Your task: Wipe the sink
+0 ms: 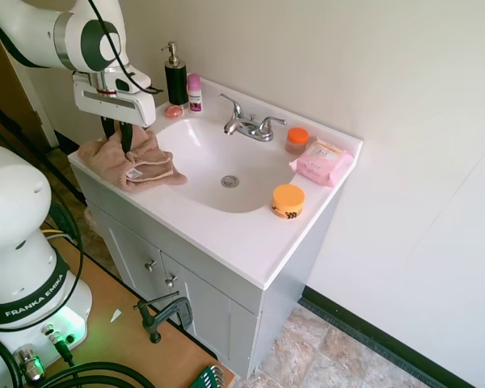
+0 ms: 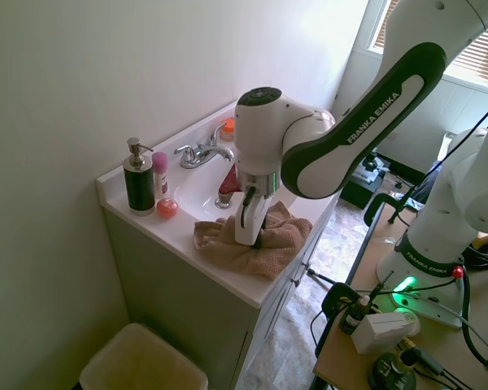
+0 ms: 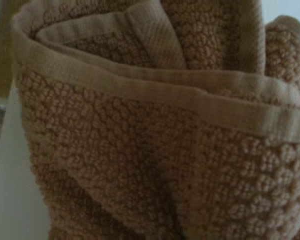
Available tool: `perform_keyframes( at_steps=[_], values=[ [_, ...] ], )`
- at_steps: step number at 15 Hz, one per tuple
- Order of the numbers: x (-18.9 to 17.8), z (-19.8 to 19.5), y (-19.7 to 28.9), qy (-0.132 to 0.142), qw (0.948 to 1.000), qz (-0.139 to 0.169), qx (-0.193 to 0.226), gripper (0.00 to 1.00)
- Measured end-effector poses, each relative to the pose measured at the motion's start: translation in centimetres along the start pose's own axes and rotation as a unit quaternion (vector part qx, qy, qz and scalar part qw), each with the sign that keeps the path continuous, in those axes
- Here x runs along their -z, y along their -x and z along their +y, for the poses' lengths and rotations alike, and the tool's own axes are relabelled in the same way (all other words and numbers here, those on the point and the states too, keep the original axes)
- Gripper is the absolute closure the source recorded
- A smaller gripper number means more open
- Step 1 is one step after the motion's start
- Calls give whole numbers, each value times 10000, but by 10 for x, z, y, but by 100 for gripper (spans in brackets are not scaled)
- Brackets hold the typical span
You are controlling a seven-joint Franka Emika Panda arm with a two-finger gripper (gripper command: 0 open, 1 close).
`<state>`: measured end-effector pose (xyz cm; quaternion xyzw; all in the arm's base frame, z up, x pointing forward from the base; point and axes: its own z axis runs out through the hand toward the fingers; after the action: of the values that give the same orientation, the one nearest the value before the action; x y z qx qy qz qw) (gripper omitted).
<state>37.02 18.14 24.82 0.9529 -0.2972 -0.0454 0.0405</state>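
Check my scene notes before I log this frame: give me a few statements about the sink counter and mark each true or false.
1. The tool is down in the tan towel on the counter edge. True.
2. The towel lies in the bottom of the sink, over the drain. False: it sits on the counter beside the basin, and the drain is uncovered.
3. An orange-lidded jar stands on the basin's front rim. True.
4. The pink wipes pack sits next to the dark soap dispenser. False: they are at opposite sides of the faucet.
5. Water is running from the faucet. False: no stream shows.
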Motion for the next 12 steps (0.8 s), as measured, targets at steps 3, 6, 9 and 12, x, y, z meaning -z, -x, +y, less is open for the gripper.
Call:
perform_keyframes(
  at_steps=[3,6,9,12],
  values=[
    [8,-1,-35,-148,9981,-232,-554,100],
    [3,6,-72,-155,9932,-474,-1051,100],
    [-10,17,-98,-21,9888,-643,-1350,100],
    [-32,35,-117,239,9875,-653,-1415,100]
  ],
)
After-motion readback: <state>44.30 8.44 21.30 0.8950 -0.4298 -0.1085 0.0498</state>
